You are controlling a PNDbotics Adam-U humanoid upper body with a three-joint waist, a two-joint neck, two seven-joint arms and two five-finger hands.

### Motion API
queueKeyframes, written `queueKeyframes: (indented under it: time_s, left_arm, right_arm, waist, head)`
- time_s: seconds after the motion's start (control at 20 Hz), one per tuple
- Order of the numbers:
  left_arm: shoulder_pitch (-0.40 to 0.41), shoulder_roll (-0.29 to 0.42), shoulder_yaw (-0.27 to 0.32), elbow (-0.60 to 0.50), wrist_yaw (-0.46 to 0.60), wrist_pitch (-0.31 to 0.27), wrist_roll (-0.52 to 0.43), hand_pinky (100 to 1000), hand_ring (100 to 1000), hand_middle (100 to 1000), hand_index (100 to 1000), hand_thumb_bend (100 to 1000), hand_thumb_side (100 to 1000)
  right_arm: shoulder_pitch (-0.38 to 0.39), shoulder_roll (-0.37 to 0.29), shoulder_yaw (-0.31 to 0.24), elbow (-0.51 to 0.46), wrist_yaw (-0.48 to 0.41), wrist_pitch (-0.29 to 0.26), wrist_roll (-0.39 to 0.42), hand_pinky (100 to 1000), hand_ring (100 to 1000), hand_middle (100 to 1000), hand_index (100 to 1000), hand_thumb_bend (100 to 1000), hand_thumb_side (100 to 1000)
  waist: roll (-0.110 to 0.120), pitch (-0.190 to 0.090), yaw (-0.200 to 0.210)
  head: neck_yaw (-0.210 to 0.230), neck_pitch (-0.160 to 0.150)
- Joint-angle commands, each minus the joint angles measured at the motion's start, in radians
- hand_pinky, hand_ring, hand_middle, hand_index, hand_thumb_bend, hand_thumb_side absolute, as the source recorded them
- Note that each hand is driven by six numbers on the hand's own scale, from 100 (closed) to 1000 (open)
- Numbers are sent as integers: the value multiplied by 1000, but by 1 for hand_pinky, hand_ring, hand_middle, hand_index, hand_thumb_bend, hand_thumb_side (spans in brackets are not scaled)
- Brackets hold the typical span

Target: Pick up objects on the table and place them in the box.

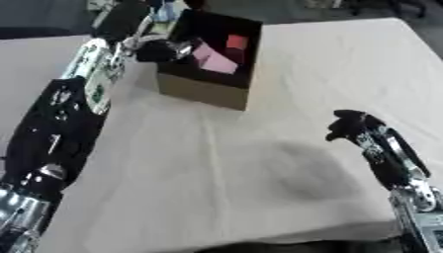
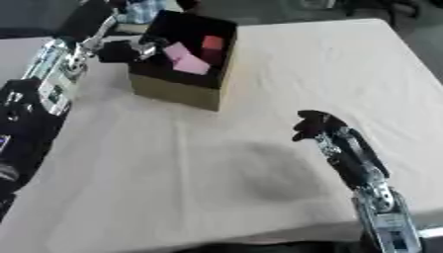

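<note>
A cardboard box (image 1: 203, 91) with a dark inside stands at the back of the table. In it lie a pink piece (image 1: 216, 62) and a red piece (image 1: 236, 42). My left hand (image 1: 155, 51) is at the box's left rim, reaching over it, its tip right beside the pink piece. Whether it touches or holds that piece does not show. My right hand (image 2: 316, 126) hovers over the table's near right, well apart from the box, its fingers loosely bent with nothing in them.
A pale cloth covers the table (image 1: 259, 163), with soft creases and a grey shadow (image 1: 311, 173) left of my right arm. The table's near edge runs along the bottom. Blurred items (image 2: 143, 10) lie behind the box.
</note>
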Motion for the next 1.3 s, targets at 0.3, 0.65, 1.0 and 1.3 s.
queueKeyframes:
  time_s: [0.3, 0.65, 1.0, 1.3]
  left_arm:
    - [11, 163, 78, -81, 85, 70, -77, 842, 739, 774, 906, 421, 655]
    - [23, 239, 136, 26, -30, 131, -184, 810, 719, 747, 888, 419, 639]
    - [25, 221, 163, 136, -76, 176, -172, 800, 705, 733, 885, 415, 641]
    - [28, 188, 164, 234, -98, 204, -162, 788, 702, 743, 892, 439, 676]
  right_arm:
    - [0, -11, -13, -8, -2, 0, -6, 701, 590, 603, 803, 100, 720]
    - [1, -13, -14, -7, 1, -1, -8, 701, 590, 603, 803, 100, 720]
    - [-1, -13, -15, -5, 0, -3, -9, 701, 590, 603, 804, 100, 719]
    - [-3, -13, -13, -4, -1, -5, -8, 701, 590, 603, 804, 100, 718]
  waist:
    - [8, -32, 17]
    - [7, -33, 28]
    - [1, -32, 25]
    - [-3, -29, 19]
  head:
    - [-17, 5]
    - [-25, 5]
    - [-27, 5]
    - [-26, 5]
